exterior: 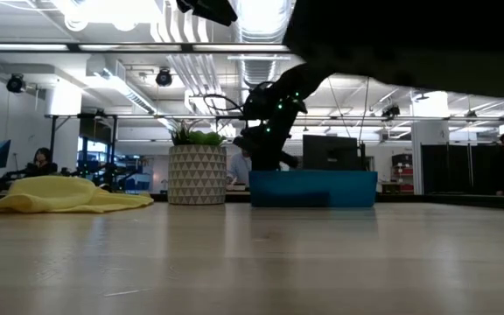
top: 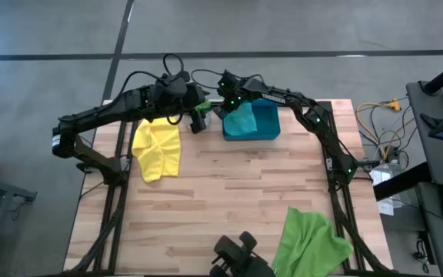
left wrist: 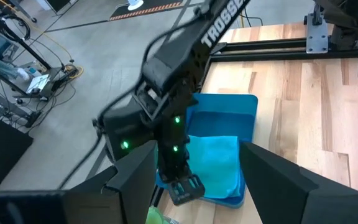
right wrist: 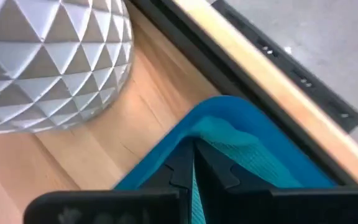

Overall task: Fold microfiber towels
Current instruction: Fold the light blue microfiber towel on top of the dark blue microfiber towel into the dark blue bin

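The right gripper (right wrist: 194, 163) sits with jaws pressed together on the edge of the teal towel (top: 241, 121), which lies in the blue tray (top: 268, 123) at twelve o'clock on the table (top: 229, 192). The left gripper (top: 198, 119), at the tray's nine o'clock, hangs spread and empty. A yellow towel (top: 158, 150) lies at ten o'clock; the light green towel (top: 308, 240) at five o'clock runs over the table edge. A patterned planter (exterior: 197, 174) stands left of the tray, office room beyond.
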Controlling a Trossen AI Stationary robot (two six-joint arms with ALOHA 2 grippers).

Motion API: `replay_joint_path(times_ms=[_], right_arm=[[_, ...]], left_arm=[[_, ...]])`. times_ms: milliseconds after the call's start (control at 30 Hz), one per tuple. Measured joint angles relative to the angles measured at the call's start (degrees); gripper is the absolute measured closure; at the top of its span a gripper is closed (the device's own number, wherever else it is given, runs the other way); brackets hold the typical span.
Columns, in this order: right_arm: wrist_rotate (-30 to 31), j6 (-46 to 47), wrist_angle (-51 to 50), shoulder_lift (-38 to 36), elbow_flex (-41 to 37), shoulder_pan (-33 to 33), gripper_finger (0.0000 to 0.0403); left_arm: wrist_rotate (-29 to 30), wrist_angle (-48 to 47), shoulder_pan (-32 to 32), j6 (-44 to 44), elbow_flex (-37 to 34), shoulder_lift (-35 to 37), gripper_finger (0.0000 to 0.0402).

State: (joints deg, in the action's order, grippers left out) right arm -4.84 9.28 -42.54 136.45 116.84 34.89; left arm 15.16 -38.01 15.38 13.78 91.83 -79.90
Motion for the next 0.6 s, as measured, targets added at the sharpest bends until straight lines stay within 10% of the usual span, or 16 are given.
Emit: replay_joint_path(times_ms=[600], right_arm=[[6.1, -3.0, -13.9, -3.2, -1.5, 3.7, 0.0394]], left_arm=[[0.0, -0.4, 0.0, -0.7, 0.0, 0.0, 0.0187]])
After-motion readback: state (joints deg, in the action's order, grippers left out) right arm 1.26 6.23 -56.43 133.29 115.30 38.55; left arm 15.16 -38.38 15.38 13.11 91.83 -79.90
